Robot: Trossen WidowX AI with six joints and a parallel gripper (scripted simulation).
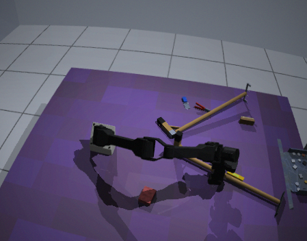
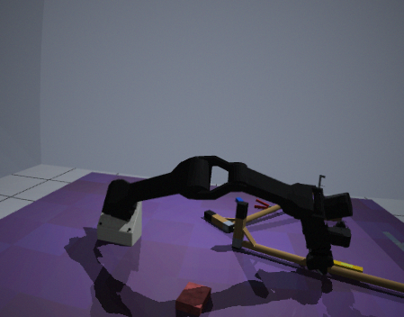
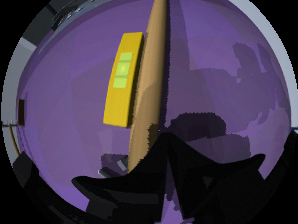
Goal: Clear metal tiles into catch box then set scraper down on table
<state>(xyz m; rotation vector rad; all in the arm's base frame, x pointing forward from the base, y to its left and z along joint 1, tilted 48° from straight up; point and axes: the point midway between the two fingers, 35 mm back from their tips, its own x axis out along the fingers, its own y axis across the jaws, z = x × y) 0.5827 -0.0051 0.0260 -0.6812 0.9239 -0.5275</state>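
The long scraper point(image 1: 254, 189) point(image 2: 373, 279) point(image 3: 152, 70) lies on the table, its wooden handle slanting out to a dark flat blade point(image 1: 280, 205). A forked grip with an upright post point(image 1: 178, 138) point(image 2: 240, 225) is at its near end. My gripper point(image 1: 215, 182) point(image 2: 323, 270) point(image 3: 166, 136) is shut and empty, low and close beside the handle; whether it touches is unclear. The steel plate point(image 1: 290, 178) is at the right edge of the top view, with several small tiles point(image 1: 295, 167) on it. The catch box cannot be made out clearly.
A yellow level point(image 1: 236, 176) point(image 2: 348, 265) point(image 3: 122, 80) lies along the handle. A red block point(image 1: 147, 196) point(image 2: 193, 298) is nearer the front. Behind are a long-handled rake point(image 1: 212, 113), red pliers point(image 1: 200, 107), a blue-handled tool point(image 1: 184, 100) and a wooden block point(image 1: 247, 120).
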